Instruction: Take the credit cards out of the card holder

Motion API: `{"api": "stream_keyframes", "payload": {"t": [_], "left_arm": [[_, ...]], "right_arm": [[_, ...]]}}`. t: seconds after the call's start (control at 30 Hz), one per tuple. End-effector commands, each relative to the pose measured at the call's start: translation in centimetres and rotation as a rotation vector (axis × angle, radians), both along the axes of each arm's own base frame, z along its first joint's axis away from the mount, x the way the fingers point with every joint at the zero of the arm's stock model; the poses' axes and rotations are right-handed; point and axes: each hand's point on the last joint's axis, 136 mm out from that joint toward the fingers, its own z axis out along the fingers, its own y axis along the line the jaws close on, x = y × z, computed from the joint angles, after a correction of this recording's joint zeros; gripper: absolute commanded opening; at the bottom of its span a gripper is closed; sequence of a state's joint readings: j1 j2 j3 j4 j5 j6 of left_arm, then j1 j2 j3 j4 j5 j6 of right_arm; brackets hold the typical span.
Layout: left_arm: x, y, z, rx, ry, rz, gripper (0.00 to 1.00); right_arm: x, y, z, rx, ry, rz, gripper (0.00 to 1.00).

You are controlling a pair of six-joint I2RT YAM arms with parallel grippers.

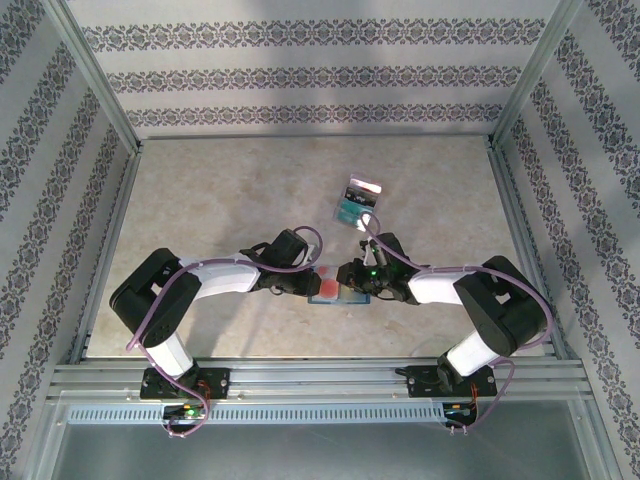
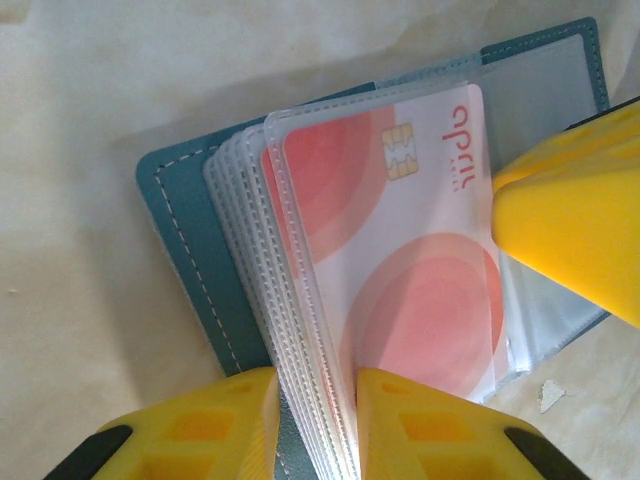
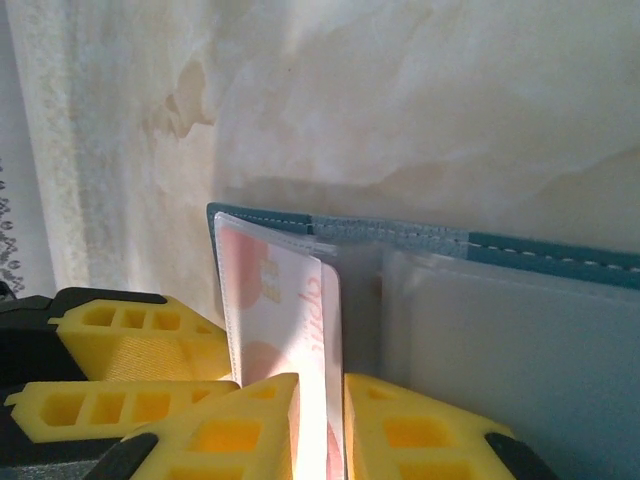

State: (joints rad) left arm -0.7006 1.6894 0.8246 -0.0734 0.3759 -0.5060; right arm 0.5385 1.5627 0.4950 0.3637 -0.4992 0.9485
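Observation:
The blue-grey card holder [image 1: 322,299] lies open on the table between both arms, its clear sleeves fanned upward. My left gripper [image 2: 315,420] is part open around the stack of sleeves of the card holder [image 2: 185,240]. A pinkish credit card [image 2: 400,230] with a chip sits in the top sleeve. From the other side, my right gripper [image 3: 322,420] is part open around the free edge of this pinkish card [image 3: 270,300], with the card holder [image 3: 520,245] lying behind it. Two more credit cards, a white-silver one [image 1: 365,187] and a teal one [image 1: 352,210], lie on the table further back.
The beige table [image 1: 220,200] is fenced by metal rails [image 1: 320,372] and patterned walls. One of the right gripper's yellow fingers [image 2: 570,230] shows at the right of the left wrist view. The left gripper's fingers [image 3: 130,335] show at the left of the right wrist view.

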Motion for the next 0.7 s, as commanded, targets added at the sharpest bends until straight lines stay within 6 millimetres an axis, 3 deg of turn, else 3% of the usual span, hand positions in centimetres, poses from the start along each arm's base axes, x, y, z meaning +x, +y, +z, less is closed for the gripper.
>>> {"api": "stream_keyframes", "payload": {"t": [0.0,0.3,0.67], "left_arm": [[-0.5,0.5,-1.6,0.055,0.023,0.007,0.26],[-0.4,0.6,-1.7,0.067,0.025,0.010,0.21],[-0.3,0.5,-1.5,0.058,0.024,0.014,0.21]], "right_arm": [[0.2,0.6,1.2,0.073,-0.027,0.013,0.19],[0.1,0.9,3.3,0.135,-0.081,0.032,0.18],[-0.1,0.9,2.4,0.148,-0.064,0.034,0.18]]}}
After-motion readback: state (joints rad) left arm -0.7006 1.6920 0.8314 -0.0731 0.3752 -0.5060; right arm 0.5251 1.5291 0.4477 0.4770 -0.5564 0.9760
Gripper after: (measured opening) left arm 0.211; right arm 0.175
